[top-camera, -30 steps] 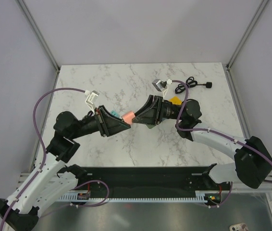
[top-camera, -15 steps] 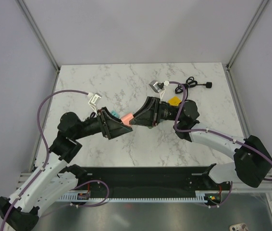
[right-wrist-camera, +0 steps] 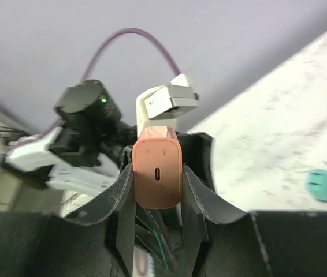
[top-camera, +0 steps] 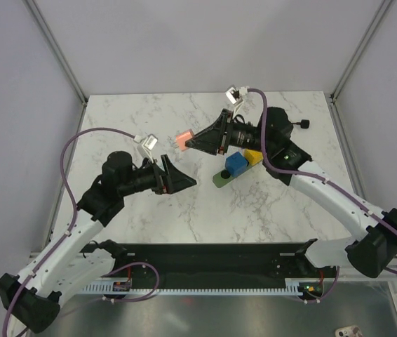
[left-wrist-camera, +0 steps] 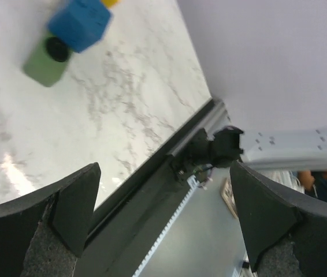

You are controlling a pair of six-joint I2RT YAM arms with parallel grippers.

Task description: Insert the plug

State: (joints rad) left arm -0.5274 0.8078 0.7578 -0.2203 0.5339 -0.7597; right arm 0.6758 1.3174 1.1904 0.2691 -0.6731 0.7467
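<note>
One marble worktop [top-camera: 149,119] carries everything. Two arms reach over it, each ending in one gripper.

The left gripper [top-camera: 186,181] hangs high above the middle of the worktop with its jaws spread wide and nothing between them. The right gripper [top-camera: 193,140] is raised further back, clamped on the single salmon-pink plug [right-wrist-camera: 156,176]. Its two fingers [right-wrist-camera: 195,193] press the plug's sides, and the plug's small slot port faces the wrist camera. The plug is off the worktop, apart from the left gripper.

Under the right arm three coloured pieces lie in a row: one green piece [top-camera: 219,178] with a round black hole, one blue block [top-camera: 237,163] touching it, then one yellow block [top-camera: 254,156]. One black cable [top-camera: 301,124] lies at the far right edge. One small teal piece [right-wrist-camera: 321,184] rests on the marble, seen only from the right wrist.
</note>
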